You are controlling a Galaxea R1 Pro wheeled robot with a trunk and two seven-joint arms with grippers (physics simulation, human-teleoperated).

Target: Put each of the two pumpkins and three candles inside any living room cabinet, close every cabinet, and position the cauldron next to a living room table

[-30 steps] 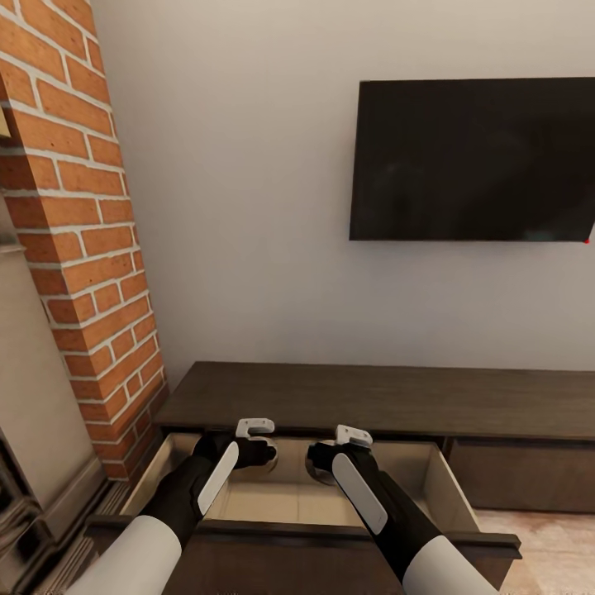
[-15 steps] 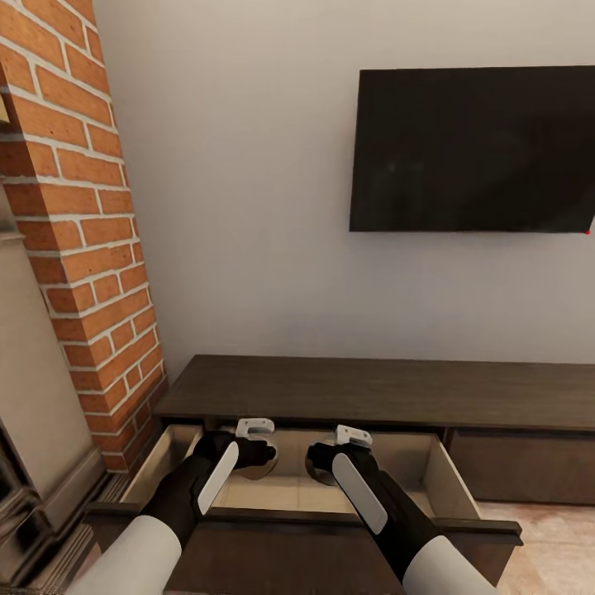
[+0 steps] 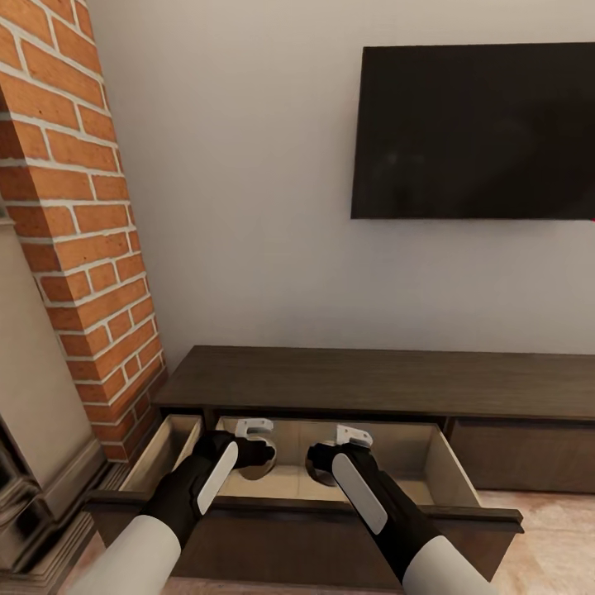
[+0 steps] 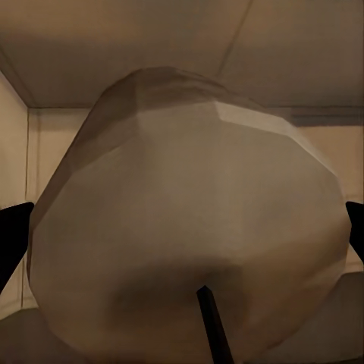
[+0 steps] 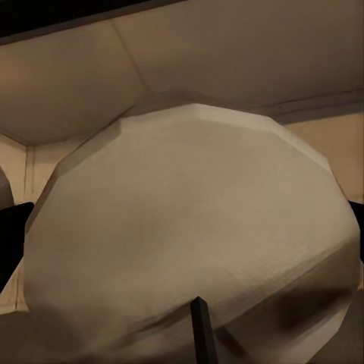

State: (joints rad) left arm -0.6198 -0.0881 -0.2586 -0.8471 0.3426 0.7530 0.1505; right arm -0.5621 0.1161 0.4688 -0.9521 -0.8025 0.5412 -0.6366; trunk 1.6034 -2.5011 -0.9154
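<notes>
Over the past second the head camera has tipped downward, the wall sliding up the frame, while both arms stay low inside the pulled-out drawer of the long dark-brown wooden cabinet (image 3: 364,384). The left tool (image 3: 263,454) and right tool (image 3: 321,459) each clamp a stubby, faceted grey-beige candle (image 4: 189,220) (image 5: 189,235), matte against the pale wood interior; release looks near.

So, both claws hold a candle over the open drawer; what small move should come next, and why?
Probably open both claws. The left claw and right claw each grip a candle inside the open cabinet drawer, apparently near its floor.
</notes>
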